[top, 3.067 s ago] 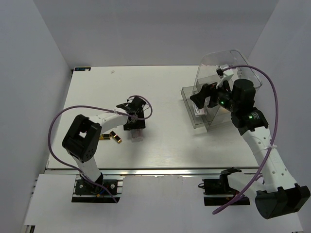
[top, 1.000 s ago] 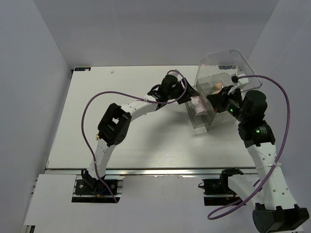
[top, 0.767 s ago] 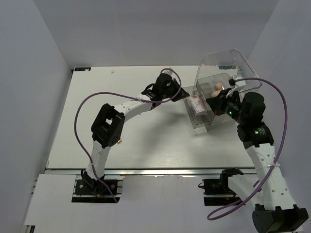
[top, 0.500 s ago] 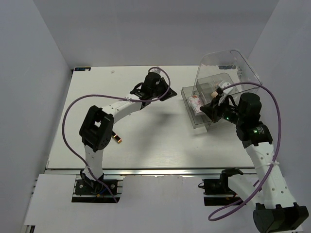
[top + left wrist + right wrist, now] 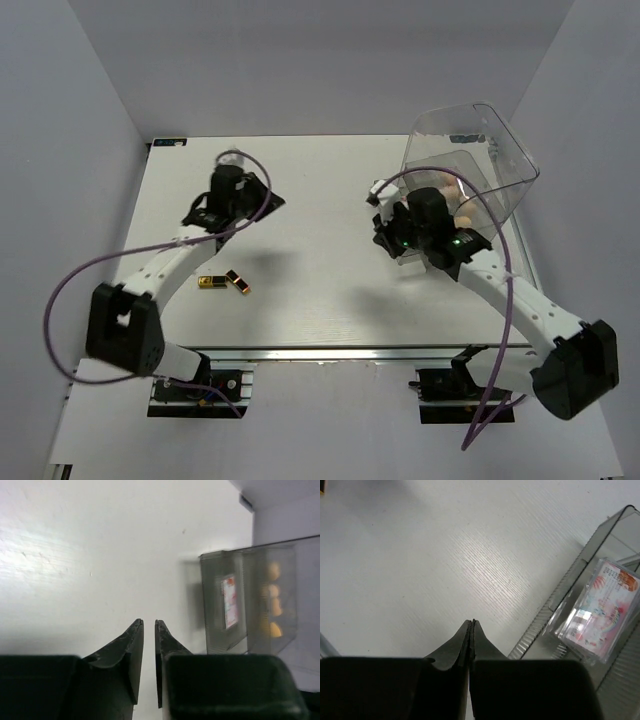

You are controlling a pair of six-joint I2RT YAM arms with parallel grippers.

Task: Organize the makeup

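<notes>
Your left gripper has its jaws almost together, with only a thin slit between them and nothing in it. It hangs over the bare table towards the far left. In the overhead view the two lipsticks lie on the table at about 6 o'clock from that gripper, well apart from its fingers and just beside each other. The left forearm runs down at their 9 o'clock side.

Your right gripper has its jaws pressed tight together and holds nothing. In its wrist view the pink palette sits at about 2 o'clock from the fingertips, inside the front compartment of the clear box. The compartment's ribbed wall stands between the tips and the palette.

From the left wrist view the box is at 3 o'clock, well away. The sponges show through its clear side in a row, in the compartment behind the palette. In the overhead view the right arm lies across the front of the box and hides part of it.
</notes>
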